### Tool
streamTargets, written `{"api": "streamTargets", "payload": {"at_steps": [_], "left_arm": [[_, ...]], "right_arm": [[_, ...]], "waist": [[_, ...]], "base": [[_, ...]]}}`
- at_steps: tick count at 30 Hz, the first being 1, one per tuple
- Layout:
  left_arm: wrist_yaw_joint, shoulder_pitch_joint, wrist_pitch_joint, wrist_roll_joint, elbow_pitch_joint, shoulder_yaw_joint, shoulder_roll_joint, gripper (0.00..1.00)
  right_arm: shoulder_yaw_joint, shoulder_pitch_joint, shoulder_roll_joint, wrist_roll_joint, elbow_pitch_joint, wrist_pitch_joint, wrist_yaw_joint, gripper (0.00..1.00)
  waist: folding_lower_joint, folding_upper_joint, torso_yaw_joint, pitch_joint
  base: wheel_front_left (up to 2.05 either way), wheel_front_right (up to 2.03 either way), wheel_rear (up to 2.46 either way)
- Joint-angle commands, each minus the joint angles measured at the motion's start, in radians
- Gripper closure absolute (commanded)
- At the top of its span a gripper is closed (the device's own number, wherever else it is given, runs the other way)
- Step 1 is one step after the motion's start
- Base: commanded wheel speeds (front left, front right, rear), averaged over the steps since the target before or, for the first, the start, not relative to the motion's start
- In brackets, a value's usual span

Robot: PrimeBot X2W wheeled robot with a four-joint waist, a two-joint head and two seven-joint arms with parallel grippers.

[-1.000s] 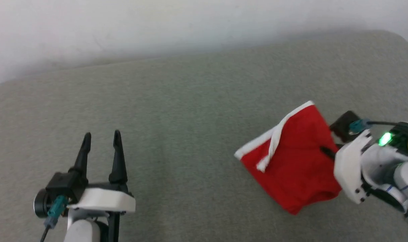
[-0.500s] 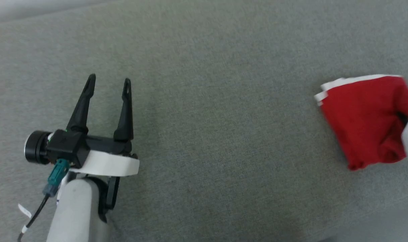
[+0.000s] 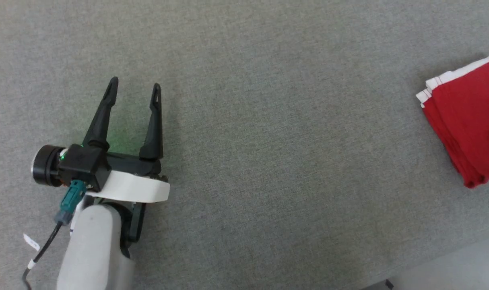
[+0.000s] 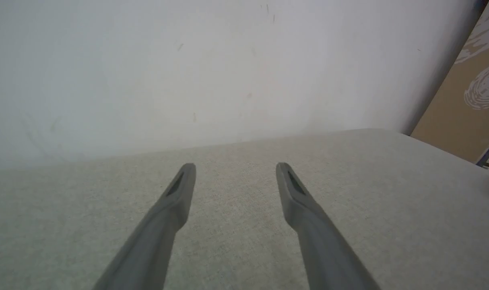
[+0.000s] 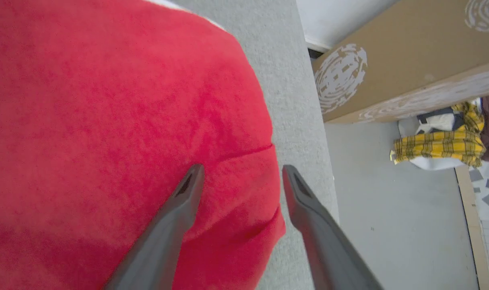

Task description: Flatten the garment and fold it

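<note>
Risk: the garment [image 3: 469, 121], at 3 o'clock on the table [image 3: 268, 141], lies near the table's edge. We judge that a careless drag could slide it off or spill its stacked layers. Thin red cloth, white band [image 3: 449, 76], grey woven cover. Left jaws and right jaws stand apart, empty.

Bright red white-edged garment [image 3: 469, 121], grey surface [image 3: 268, 121], yellow plaid cloth [image 5: 437, 147]
</note>
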Motion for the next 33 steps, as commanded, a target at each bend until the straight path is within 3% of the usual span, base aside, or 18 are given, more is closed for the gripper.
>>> {"api": "streamTargets", "payload": {"at_steps": [1, 5, 11, 15, 19, 24, 33], "left_arm": [[0.008, 0.004, -0.005, -0.01, 0.007, 0.003, 0.0, 0.0], [0.017, 0.027, -0.01, -0.025, 0.028, 0.006, -0.011, 0.0], [0.035, 0.09, -0.014, -0.057, 0.06, 0.015, -0.036, 0.0], [0.067, 0.16, -0.015, -0.079, 0.068, 0.04, -0.051, 0.0], [0.082, 0.21, -0.015, -0.097, 0.08, 0.053, -0.06, 0.0], [0.091, 0.239, -0.015, -0.096, 0.102, 0.065, -0.061, 0.0], [0.103, 0.278, -0.015, -0.119, 0.153, 0.13, -0.029, 0.0]], "right_arm": [[-0.017, 0.005, 0.013, -0.001, 0.035, -0.008, -0.001, 0.0], [-0.074, 0.037, 0.028, -0.007, 0.13, -0.024, -0.001, 0.0], [-0.19, 0.146, 0.045, 0.035, 0.132, -0.154, -0.001, 0.0], [-0.262, 0.255, 0.059, 0.043, 0.035, -0.178, -0.001, 0.0], [-0.321, 0.368, 0.117, 0.0, -0.12, -0.18, -0.001, 0.0], [-0.36, 0.472, 0.237, -0.064, -0.327, -0.179, -0.001, 0.0], [-0.315, 0.53, 0.426, -0.122, -0.597, -0.079, -0.001, 0.0]], "waist": [[-0.0001, -0.0001, 0.018, -0.028], [-0.0001, -0.0001, 0.039, -0.087], [-0.0001, -0.0001, 0.086, -0.208], [-0.0001, -0.0001, 0.116, -0.294], [-0.0001, -0.0001, 0.16, -0.349], [-0.0001, -0.0001, 0.227, -0.395], [-0.0001, -0.0001, 0.302, -0.442]], "base": [[0.0, 0.0, 0.0], [0.0, 0.0, 0.0], [0.0, 0.0, 0.0], [0.0, 0.0, 0.0], [0.0, 0.0, 0.0], [0.0, 0.0, 0.0], [0.0, 0.0, 0.0]]}}
